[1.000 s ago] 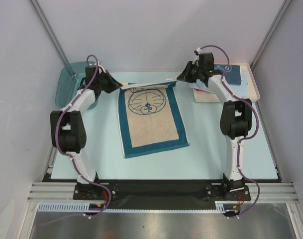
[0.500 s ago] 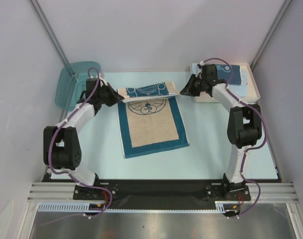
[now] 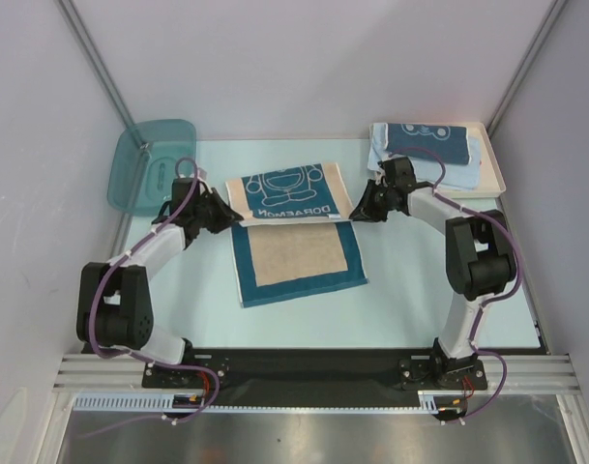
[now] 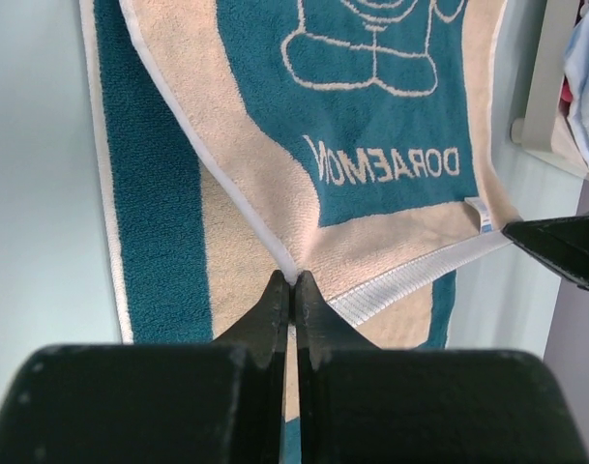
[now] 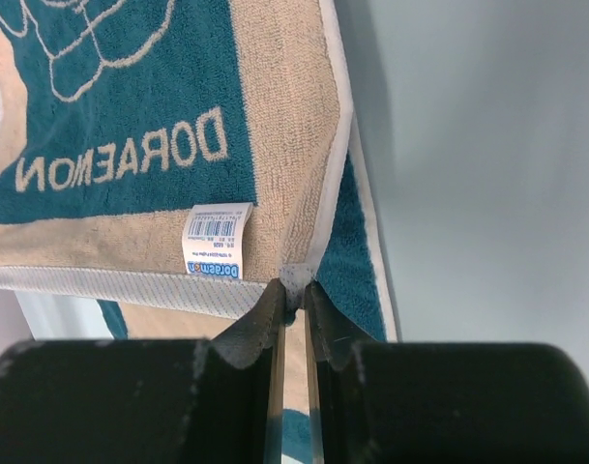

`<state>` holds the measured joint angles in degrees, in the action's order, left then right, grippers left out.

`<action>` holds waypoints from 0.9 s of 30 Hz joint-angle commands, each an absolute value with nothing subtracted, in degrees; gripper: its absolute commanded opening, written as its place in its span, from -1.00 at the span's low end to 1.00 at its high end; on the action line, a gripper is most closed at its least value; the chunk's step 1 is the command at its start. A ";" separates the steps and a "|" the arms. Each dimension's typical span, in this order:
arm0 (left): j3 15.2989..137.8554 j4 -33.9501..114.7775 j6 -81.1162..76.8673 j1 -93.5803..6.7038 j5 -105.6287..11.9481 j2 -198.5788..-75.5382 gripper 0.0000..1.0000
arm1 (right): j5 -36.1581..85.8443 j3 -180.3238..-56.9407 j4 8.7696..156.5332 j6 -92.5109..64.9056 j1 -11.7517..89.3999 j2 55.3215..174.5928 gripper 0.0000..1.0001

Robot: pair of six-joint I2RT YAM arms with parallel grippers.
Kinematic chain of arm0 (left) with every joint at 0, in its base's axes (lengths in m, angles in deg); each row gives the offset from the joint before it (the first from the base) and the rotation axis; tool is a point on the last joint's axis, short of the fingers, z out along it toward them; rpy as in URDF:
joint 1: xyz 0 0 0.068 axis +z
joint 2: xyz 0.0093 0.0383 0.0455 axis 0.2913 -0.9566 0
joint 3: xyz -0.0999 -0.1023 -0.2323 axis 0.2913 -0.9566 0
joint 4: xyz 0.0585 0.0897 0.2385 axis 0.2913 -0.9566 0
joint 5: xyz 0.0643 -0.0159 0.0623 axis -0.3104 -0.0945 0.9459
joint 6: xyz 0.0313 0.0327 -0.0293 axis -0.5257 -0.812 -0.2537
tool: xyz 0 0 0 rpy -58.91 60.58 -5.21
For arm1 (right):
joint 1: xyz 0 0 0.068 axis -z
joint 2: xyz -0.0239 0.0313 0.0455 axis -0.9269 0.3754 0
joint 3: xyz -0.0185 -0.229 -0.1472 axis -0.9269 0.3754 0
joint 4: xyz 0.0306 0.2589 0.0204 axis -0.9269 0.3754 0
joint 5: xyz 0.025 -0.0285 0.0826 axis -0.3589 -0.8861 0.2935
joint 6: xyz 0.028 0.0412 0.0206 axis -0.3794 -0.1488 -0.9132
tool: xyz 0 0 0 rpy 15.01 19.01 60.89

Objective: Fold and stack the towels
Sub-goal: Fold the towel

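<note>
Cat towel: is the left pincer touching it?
Touching. The left wrist view shows the left pincer shut on the corner of the cat towel, with the white hem pinched between its tips.

Translucent blue bin (image 3: 147,162) far left on pale table (image 3: 420,282), cream tray (image 3: 495,166) far right.

Pale mint table top (image 3: 420,290), plain grey-white walls (image 3: 294,68) on three sides, slanting aluminium corner posts (image 3: 98,68), silver extrusion rail (image 3: 101,371) at near edge, brushed metal sheet (image 3: 304,437) below, soft even light.
</note>
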<state>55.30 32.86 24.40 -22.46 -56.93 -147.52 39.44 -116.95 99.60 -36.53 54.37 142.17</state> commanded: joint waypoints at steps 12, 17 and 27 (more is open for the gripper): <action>51.52 27.94 21.54 -23.35 -55.19 -137.33 -0.99 | 33.38 -109.71 97.44 -37.48 50.64 131.44 -1.00; 47.13 28.82 21.72 -24.50 -55.63 -135.66 -0.99 | 32.94 -106.63 95.86 -38.10 49.50 130.38 -1.00; 43.43 29.00 21.37 -24.94 -57.30 -132.93 -0.99 | 30.21 -102.33 95.42 -37.57 47.65 127.57 -1.00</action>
<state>44.02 27.92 23.11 -24.56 -55.84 -135.58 31.84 -103.05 97.06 -37.47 47.81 130.69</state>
